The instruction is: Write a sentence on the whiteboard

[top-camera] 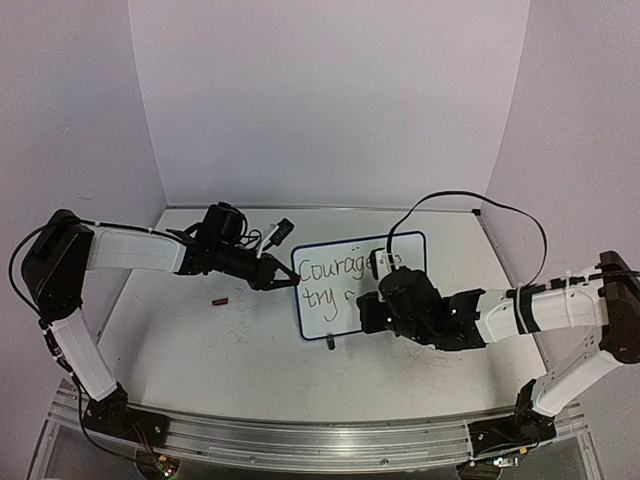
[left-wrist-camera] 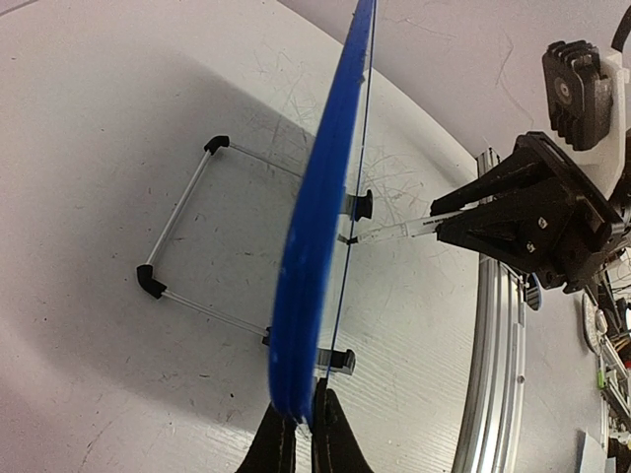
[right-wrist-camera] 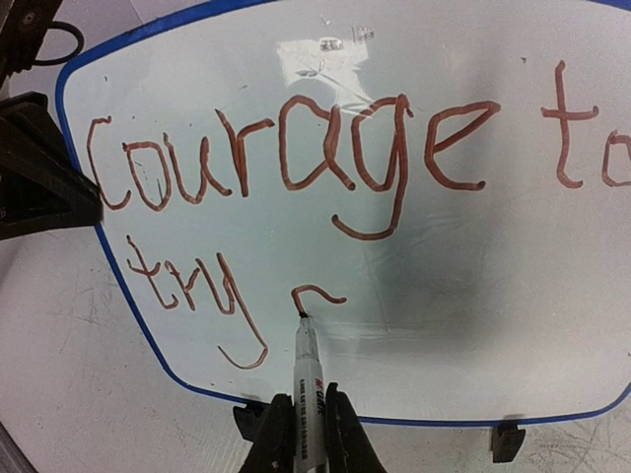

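Note:
The whiteboard (top-camera: 350, 275), white with a thin blue frame, stands tilted on the table. In the right wrist view the whiteboard (right-wrist-camera: 444, 286) reads "Courage to" (right-wrist-camera: 296, 158) and below it "try" (right-wrist-camera: 187, 291) plus a short curved stroke (right-wrist-camera: 315, 294). My right gripper (right-wrist-camera: 308, 434) is shut on a white marker (right-wrist-camera: 307, 384) whose tip touches the board at that stroke. My left gripper (left-wrist-camera: 299, 439) is shut on the board's blue left edge (left-wrist-camera: 320, 227), seen edge-on. In the top view the left gripper (top-camera: 283, 280) is at the board's left edge and the right gripper (top-camera: 372, 300) is in front of the board.
A small dark red marker cap (top-camera: 221, 299) lies on the table left of the board. The board's wire stand (left-wrist-camera: 187, 236) with black feet rests behind it. A black foot (right-wrist-camera: 506, 440) sits under the board's lower edge. A metal rail (left-wrist-camera: 488, 374) runs along the table's near edge.

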`<state>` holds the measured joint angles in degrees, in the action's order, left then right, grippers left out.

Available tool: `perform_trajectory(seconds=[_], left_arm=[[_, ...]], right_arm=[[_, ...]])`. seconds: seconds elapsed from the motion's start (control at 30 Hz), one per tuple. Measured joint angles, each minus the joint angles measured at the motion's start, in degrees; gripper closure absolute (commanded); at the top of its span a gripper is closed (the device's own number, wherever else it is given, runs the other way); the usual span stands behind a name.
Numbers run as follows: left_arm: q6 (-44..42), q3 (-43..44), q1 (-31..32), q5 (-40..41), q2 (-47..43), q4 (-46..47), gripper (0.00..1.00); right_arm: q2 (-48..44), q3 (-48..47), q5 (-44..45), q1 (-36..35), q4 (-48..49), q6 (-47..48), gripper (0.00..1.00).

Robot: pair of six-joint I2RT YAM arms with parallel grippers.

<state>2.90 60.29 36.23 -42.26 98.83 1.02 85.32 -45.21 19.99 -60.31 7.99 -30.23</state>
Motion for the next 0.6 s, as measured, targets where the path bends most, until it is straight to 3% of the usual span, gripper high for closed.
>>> perform_trajectory(seconds=[0.6], left_arm=[[-0.1, 0.0, 0.0, 0.0, 0.0, 0.0, 1.0]], right_arm=[[-0.7, 0.0, 2.4, -0.1, -1.8, 0.2, 1.0]])
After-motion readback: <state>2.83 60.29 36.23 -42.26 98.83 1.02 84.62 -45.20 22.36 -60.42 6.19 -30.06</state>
